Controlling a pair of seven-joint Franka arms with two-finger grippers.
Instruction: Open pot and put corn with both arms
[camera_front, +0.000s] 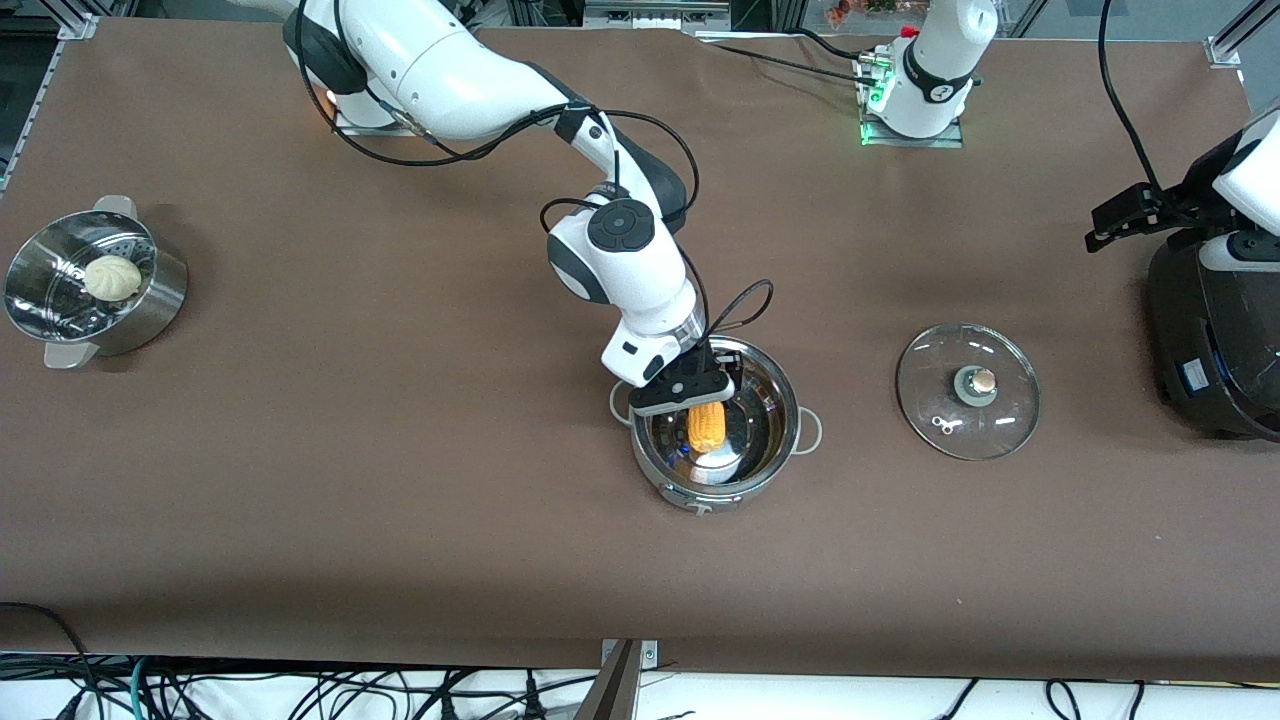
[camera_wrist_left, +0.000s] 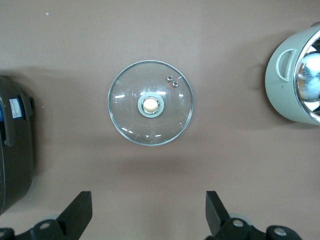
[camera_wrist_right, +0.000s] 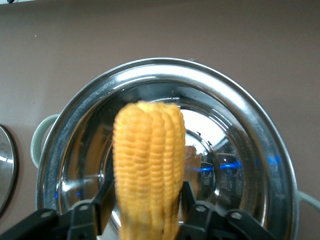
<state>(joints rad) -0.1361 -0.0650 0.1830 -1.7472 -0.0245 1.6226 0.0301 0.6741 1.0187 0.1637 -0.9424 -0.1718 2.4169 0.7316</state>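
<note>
The steel pot (camera_front: 790, 400) stands open in the middle of the table; it also shows in the right wrist view (camera_wrist_right: 240, 105) and the left wrist view (camera_wrist_left: 285, 85). My right gripper (camera_front: 690, 395) is over the pot, opening around the yellow corn (camera_front: 706, 427), which hangs down into the pot's mouth. In the right wrist view the fingers (camera_wrist_right: 102, 200) stand at both sides of the corn (camera_wrist_right: 148, 160). The glass lid (camera_front: 940, 370) lies flat on the table beside the pot, toward the left arm's end. My left gripper (camera_wrist_left: 148, 210) is open and empty, high above the lid (camera_wrist_left: 150, 80).
A perforated steamer basket (camera_front: 150, 300) with a white bun (camera_front: 112, 277) stands at the right arm's end of the table. A large black appliance (camera_front: 1215, 340) stands at the left arm's end, beside the lid; it also shows in the left wrist view (camera_wrist_left: 15, 145).
</note>
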